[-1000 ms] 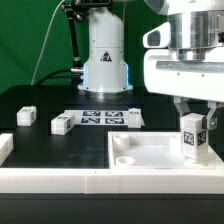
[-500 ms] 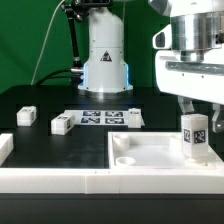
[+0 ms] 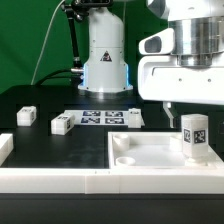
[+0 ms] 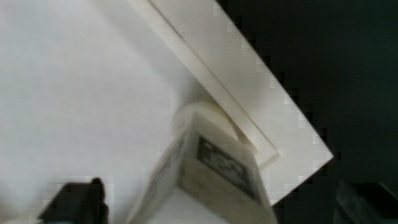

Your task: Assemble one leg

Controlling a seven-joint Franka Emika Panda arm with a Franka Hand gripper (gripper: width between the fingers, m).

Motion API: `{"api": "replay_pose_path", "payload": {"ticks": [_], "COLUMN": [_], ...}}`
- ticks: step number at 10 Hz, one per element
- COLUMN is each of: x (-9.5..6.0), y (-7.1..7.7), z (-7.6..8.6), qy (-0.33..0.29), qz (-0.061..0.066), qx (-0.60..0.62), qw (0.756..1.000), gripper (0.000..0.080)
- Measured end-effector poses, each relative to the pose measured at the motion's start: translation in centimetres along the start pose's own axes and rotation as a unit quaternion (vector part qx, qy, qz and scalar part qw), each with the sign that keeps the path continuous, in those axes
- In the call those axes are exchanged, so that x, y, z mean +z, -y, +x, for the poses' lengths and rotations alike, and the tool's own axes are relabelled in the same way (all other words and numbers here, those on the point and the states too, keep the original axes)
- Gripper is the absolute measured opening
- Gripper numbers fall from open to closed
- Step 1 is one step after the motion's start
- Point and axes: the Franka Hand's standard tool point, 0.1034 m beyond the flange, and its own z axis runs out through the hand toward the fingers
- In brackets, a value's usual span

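The gripper [image 3: 192, 104] has lifted off the leg [image 3: 193, 134], which we now see standing upright and alone at the white panel's [image 3: 150, 160] corner on the exterior view's right. Its jaws look spread, though the blurred wrist view leaves us only fairly sure.

The gripper [image 3: 191, 108] hangs pointing straight down — jaws spread apart.

The leg [image 4: 222, 165], tag showing, sits on the white panel [image 4: 89, 90] just beside its raised rim. Dark tabletop [image 4: 338, 60] lies beyond the rim, at three o'clock of the leg. One dark tip of the jaws shows at eight o'clock, apart.
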Motion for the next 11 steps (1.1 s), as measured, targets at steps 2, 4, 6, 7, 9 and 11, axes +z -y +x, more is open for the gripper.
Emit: {"api": "replay_pose_path", "payload": {"ticks": [2,4,6,7,9,11], "x": [0.04,-0.05,-0.08,-0.02,0.02,0.03], "y": [0.11,0.1,0.18,-0.07,-0.21,-0.26], "z": [-0.17,-0.03,-0.1,0.0,0.04,0.07], "qy": [0.0,-0.002,-0.001,0.002,0.004,0.004], "qz": [-0.001,-0.004,-0.004,-0.006,-0.006,-0.006], "qx": [-0.096,-0.225,-0.328,-0.364,-0.375,-0.375], "qw": [0.995,0.974,0.945,0.931,0.927,0.927], "gripper": [0.0649,0.0649,0.0649,0.0649,0.0623,0.029]}}
